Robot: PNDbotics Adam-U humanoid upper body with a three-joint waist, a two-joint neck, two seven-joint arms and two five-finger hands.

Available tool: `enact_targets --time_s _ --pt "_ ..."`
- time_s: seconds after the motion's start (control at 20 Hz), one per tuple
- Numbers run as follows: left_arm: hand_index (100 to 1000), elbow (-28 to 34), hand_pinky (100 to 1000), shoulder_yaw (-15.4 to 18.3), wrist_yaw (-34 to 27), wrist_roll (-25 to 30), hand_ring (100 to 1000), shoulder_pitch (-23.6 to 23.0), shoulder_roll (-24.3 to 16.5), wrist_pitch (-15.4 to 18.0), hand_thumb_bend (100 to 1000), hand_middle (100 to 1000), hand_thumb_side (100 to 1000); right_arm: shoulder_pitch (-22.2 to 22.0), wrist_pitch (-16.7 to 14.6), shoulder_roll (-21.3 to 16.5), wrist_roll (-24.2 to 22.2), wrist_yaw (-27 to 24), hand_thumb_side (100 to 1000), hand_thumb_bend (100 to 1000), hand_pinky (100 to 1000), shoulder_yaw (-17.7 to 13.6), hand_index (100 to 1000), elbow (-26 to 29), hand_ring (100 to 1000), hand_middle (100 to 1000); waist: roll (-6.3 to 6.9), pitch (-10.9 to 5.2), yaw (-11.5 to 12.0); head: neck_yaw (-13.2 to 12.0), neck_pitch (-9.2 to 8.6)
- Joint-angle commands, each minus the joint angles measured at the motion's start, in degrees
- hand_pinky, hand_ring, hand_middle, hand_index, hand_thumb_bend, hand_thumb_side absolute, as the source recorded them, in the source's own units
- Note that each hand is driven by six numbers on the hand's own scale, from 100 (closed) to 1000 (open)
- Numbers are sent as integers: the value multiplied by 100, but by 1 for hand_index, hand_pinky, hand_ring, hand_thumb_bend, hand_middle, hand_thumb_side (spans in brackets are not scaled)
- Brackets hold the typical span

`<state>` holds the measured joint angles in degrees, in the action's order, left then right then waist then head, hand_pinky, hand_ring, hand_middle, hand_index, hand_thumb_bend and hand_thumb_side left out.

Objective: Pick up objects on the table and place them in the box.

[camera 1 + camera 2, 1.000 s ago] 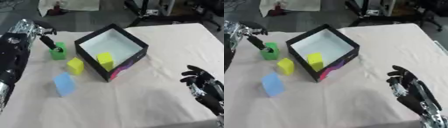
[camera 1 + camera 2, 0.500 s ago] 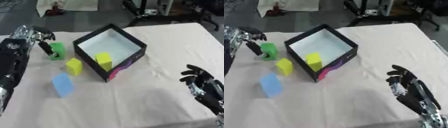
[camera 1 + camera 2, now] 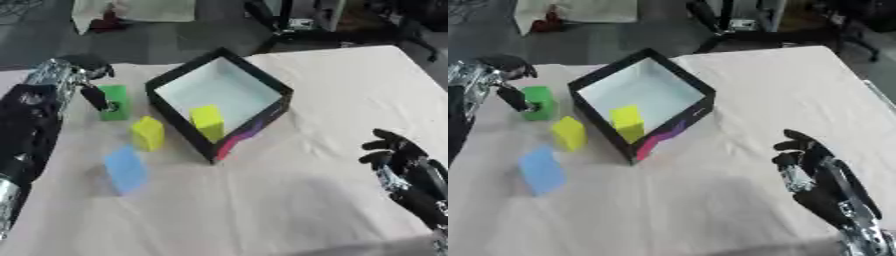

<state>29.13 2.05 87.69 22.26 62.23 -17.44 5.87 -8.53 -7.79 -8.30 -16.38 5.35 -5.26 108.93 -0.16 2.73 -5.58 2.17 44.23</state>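
Left hand (image 3: 83,82): upper left, fingers open beside the green block (image 3: 114,102), one dark finger lying across its near face. Right hand (image 3: 811,167): lower right, idle, fingers relaxed and pointing left, holding nothing. Box (image 3: 262,87): black, open-topped, pale inside, set cornerwise mid-table, coloured marking on its near right wall. Yellow-green block (image 3: 208,121): inside box, against the near wall. Yellow block (image 3: 148,133): on the cloth, just beside the box's left wall. Blue block (image 3: 125,169): nearer than the yellow one, apart from it. Table (image 3: 350,95): covered in pale cloth.
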Motion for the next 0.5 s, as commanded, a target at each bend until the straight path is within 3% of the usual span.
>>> enact_targets --time_s 0.05,0.45,0.5 --pt "895 -41 832 39 -45 -131 792 61 -13 -56 378 813 361 63 -6 -34 -9 17 433 100 827 -6 890 44 661 693 -42 15 -18 18 -11" --pt "896 -149 831 43 -115 -145 791 -30 30 -120 363 815 364 86 -6 -33 -23 10 434 100 827 -1 890 40 661 693 -35 34 -44 19 -11" --pt "822 -138 775 42 -120 -158 649 -34 33 -120 268 660 179 88 -6 -32 -22 9 434 100 827 -2 890 40 661 694 -36 35 -48 24 -11"
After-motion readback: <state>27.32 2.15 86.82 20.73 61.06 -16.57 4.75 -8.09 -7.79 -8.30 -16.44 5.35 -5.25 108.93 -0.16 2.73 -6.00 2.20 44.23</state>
